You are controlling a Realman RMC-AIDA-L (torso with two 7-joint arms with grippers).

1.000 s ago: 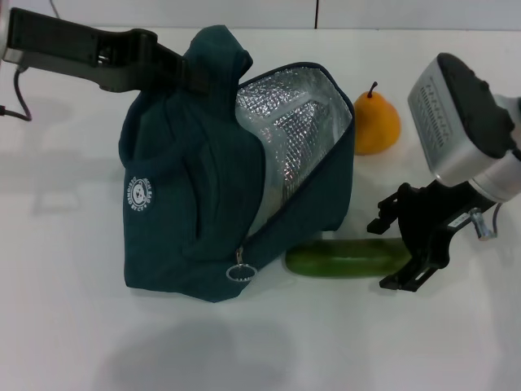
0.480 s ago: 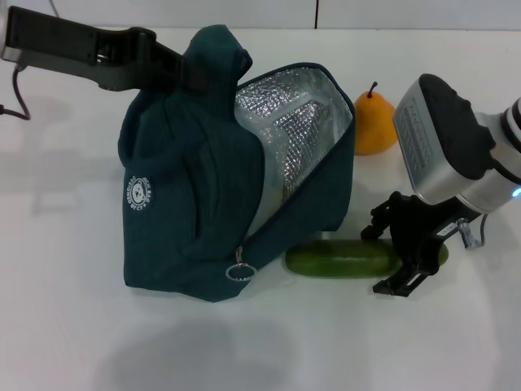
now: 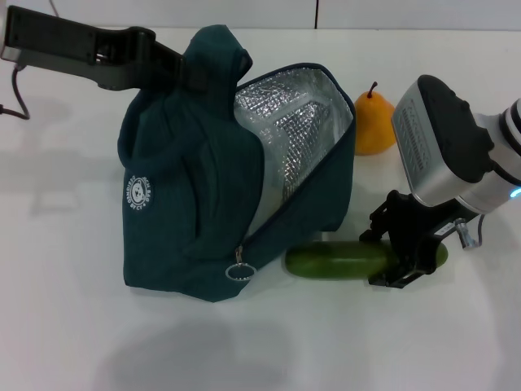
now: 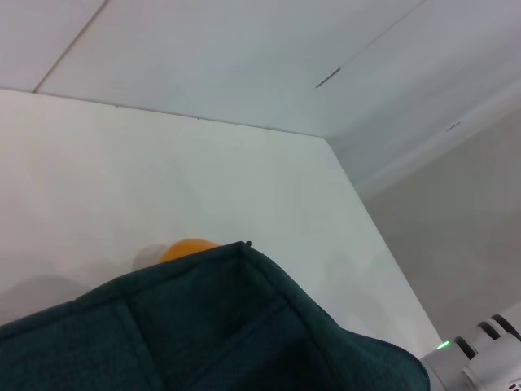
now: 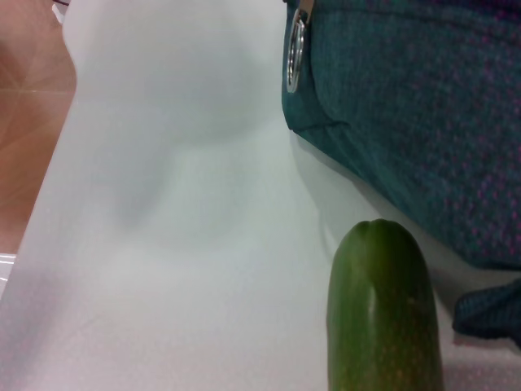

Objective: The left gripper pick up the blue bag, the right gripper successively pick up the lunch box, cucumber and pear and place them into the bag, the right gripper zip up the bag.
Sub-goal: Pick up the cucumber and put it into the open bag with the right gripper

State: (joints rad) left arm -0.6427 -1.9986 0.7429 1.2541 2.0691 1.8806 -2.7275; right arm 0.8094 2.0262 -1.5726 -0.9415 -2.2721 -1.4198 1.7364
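My left gripper (image 3: 175, 72) is shut on the top handle of the blue bag (image 3: 187, 195) and holds it upright on the table, its mouth gaping to the right so the silver lining (image 3: 289, 130) shows. The dark green cucumber (image 3: 338, 261) lies on the table in front of the bag's lower right corner. My right gripper (image 3: 376, 258) is down over the cucumber's right half, open, with one finger on each side of it. The cucumber (image 5: 383, 314) shows at the bottom of the right wrist view, beside the bag (image 5: 407, 106). The pear (image 3: 375, 122) stands behind the bag's right edge. The lunch box is out of view.
The ring zip pull (image 3: 241, 271) hangs at the bag's front lower edge, also seen as the zip pull (image 5: 296, 45) in the right wrist view. In the left wrist view the pear (image 4: 187, 247) peeks over the bag fabric (image 4: 203, 326). White table lies all around.
My right gripper has moved left and down along the cucumber, and its fingers have drawn closer around it. The bag and left arm have stayed still.
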